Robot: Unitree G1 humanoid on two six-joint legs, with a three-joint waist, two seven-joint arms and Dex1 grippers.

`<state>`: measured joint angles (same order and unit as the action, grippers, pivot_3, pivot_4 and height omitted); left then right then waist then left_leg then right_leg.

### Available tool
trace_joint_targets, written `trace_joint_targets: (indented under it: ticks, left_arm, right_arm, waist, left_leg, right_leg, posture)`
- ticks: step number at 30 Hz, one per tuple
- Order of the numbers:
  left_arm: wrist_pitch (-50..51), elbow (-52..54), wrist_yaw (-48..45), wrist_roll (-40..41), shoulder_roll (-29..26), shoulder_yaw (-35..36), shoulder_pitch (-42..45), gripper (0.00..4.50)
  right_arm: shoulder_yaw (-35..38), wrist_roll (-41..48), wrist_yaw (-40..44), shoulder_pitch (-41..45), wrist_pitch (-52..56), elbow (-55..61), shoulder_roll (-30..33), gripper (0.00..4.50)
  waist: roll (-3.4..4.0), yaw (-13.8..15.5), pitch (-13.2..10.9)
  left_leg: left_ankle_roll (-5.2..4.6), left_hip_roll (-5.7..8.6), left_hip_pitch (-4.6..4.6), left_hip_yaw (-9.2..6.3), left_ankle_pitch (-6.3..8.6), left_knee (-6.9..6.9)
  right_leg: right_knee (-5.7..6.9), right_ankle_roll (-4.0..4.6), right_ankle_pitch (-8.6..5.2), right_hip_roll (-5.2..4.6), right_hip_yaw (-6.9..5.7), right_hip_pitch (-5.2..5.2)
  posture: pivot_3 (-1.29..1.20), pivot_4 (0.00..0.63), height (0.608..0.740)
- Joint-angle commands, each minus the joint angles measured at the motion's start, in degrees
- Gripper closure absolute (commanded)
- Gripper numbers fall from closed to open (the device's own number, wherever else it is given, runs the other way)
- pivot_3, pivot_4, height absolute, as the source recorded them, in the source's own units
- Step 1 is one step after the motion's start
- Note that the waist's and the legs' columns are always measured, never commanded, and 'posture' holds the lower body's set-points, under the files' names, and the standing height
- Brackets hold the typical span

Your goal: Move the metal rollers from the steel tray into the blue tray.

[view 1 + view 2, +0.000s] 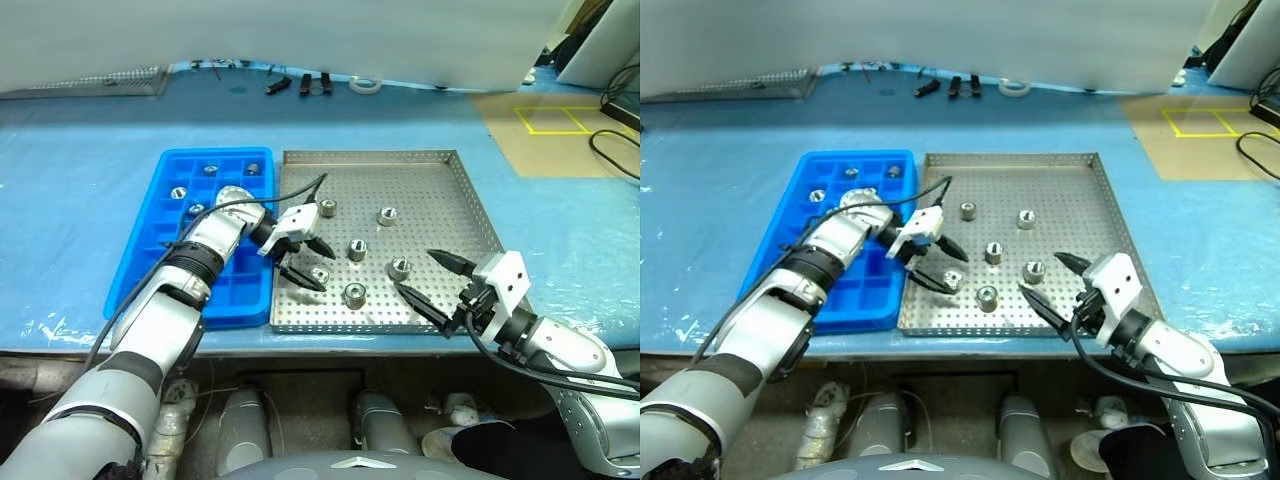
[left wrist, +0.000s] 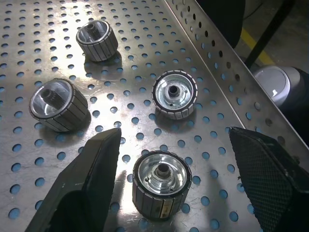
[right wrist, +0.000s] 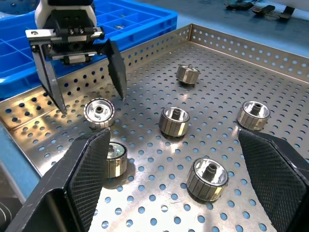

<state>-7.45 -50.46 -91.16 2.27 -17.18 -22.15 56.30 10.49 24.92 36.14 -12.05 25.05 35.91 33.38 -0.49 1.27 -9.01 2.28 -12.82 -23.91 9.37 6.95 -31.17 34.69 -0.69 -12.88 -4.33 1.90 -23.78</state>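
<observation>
**Left jaws lining up on a roller near the steel tray's left rim**

Reaching across the blue tray (image 1: 150, 240) with the left gripper (image 1: 305, 262), jaws standing well open and holding nothing, tips straddling one metal roller (image 1: 320, 275) lying just inside the steel tray (image 1: 470, 200) at its left rim, toward the near edge. Seen along the left wrist, sitting between the two black fingers (image 2: 82, 188) without touching either.

Hovering over the steel tray's near right corner with the right gripper (image 1: 432, 278), jaws spread wide and empty.

Lying loose on the perforated floor: six metal rollers (image 1: 357, 249) in all, scattered through the middle and near half of the steel tray, well apart from one another. Sitting already in the far compartments of the blue tray: a few rollers (image 1: 178, 192), one to a cell. Both trays resting side by side on the blue-covered table (image 1: 80, 160), rims touching or nearly so.

Judging the step: approach to a pick, grasp not yet made. Needing next: lowering the left jaws around the roller's ribbed side, closing squarely so it does not roll off, then lifting clear of the low rim and carrying to an empty blue cell.
</observation>
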Motion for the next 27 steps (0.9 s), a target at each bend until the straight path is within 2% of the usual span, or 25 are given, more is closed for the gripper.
trace_joint_targets:
  ticks: [1, 10, 19, 22, 24, 27]
  left_arm:
    - [-4.7, -2.7, 1.1, -3.3, 0.6, -0.8, 2.4, 0.74]
    - [-9.4, -6.9, 1.9, -11.1, -0.5, -3.3, 3.9, 0.74]
    - [-9.6, -6.9, 2.5, -11.9, 0.3, -2.5, 3.4, 0.74]
    - [-9.8, -7.2, 2.8, -11.9, 0.3, -2.3, 3.5, 1.28]
    - [-9.0, -7.3, 3.7, -11.7, 0.7, -1.9, 3.5, 1.93]
    - [-9.3, -7.2, 3.4, -11.6, 0.9, -1.8, 3.3, 1.93]
  right_arm:
    - [1.2, 0.1, -0.5, -0.3, -1.6, 1.3, -0.3, 0.05]
    - [-0.1, -1.5, -0.8, -1.7, -3.8, 0.4, -1.2, 0.05]
    - [-0.3, -2.0, -1.0, -1.7, -3.8, 0.5, -1.6, 0.05]
    - [-0.4, -2.2, -1.0, -1.7, -4.1, 0.2, -1.6, 0.00]
    - [-0.4, -2.5, -0.7, -1.8, -4.8, -0.6, -1.7, 0.00]
    - [-0.4, -2.7, -0.6, -1.7, -5.6, -1.4, -1.8, 0.00]
  waist:
    - [0.00, -0.1, 0.0]
    - [0.00, -0.6, 0.0]
    - [0.00, -0.9, 0.0]
    - [0.00, -0.9, 0.0]
    - [0.00, -0.8, 0.0]
    - [0.00, -0.8, 0.0]
  left_leg:
    - [-0.01, 0.01, 0.00, 0.00, 0.01, 0.00]
    - [-0.02, -0.01, 0.03, 0.00, 0.01, 0.00]
    - [-0.02, -0.03, 0.15, 0.11, 0.02, 0.02]
    - [-0.02, -0.03, 0.16, 0.11, 0.02, 0.03]
    - [-0.02, -0.03, 0.16, 0.12, 0.02, 0.03]
    - [-0.03, -0.02, 0.16, 0.12, 0.02, 0.02]
  right_leg:
    - [-0.01, 0.00, 0.00, 0.00, 0.00, 0.00]
    - [0.00, 0.00, 0.00, -0.02, 0.01, 0.01]
    - [0.02, 0.00, 0.00, -0.01, 0.16, 0.01]
    - [0.02, 0.00, 0.00, 0.00, 0.16, 0.01]
    - [0.02, 0.00, 0.00, 0.00, 0.17, 0.01]
    - [0.02, 0.00, 0.00, -0.01, 0.17, 0.01]
  posture:
    - [-0.42, 0.150, 0.740]
    - [-0.42, 0.150, 0.740]
    - [-0.43, 0.150, 0.740]
    - [-0.42, 0.150, 0.740]
    - [-0.42, 0.150, 0.740]
    - [-0.42, 0.150, 0.740]
